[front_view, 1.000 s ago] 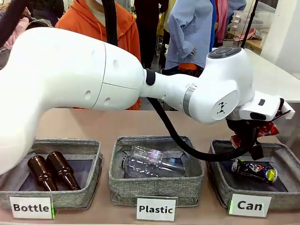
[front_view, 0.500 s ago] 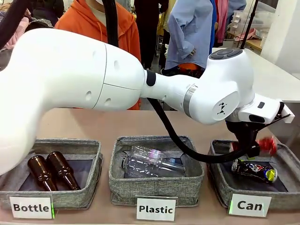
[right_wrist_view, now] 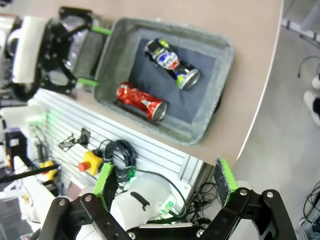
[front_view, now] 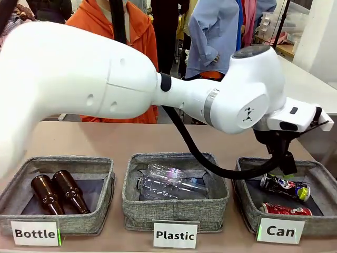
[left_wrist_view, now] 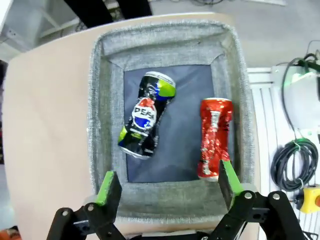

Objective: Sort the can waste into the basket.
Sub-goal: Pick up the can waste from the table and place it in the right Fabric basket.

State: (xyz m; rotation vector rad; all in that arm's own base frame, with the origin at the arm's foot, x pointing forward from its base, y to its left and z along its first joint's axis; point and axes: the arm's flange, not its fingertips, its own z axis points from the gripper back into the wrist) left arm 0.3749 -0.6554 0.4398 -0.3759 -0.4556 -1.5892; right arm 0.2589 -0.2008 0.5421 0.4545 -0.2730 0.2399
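The left tool [left_wrist_view: 165, 182] has just spread apart, empty. The red can [left_wrist_view: 215, 137] now lies in the basket [left_wrist_view: 165, 37], in front of the dark can [left_wrist_view: 147, 122]; sorting looks done.

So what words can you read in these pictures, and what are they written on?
"Bottle": white label on the left grey bin.
"Plastic": white label on the middle grey bin.
"Can": white label on the right grey bin.
"PEPSI": dark crushed can in that bin, seen from the left wrist.
Red crushed can: its print is too crumpled to read.
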